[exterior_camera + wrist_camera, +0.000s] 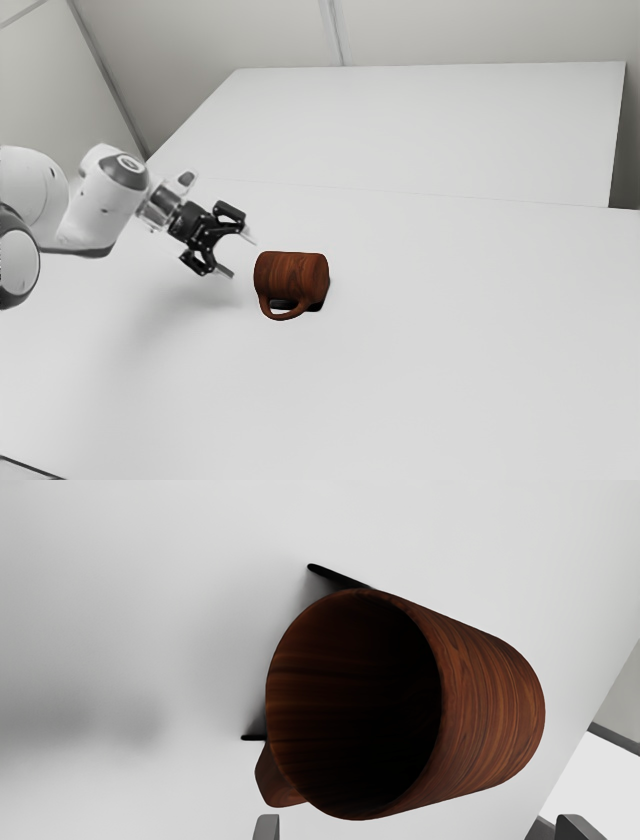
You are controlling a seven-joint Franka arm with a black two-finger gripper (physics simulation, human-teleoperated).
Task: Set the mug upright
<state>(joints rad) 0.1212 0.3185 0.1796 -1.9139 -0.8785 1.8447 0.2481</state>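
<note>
The wood-grained brown mug (293,276) lies on its side, its handle toward the near side of the exterior view. My gripper (242,258) is just off the mug's end toward the exterior view's left, apart from it, with its fingers spread and nothing held. In the wrist view the open mouth of the mug (492,700) faces the camera, and part of the handle (280,787) shows beside the rim. The gripper (421,827) has its two fingertips wide apart there. How the mug's underside rests is hidden.
A thin black piece (334,576) sticks out from under the mug, also dark below it in the exterior view. The white table (450,350) extends around the mug. A second white surface (430,130) stands beyond it, near pale walls.
</note>
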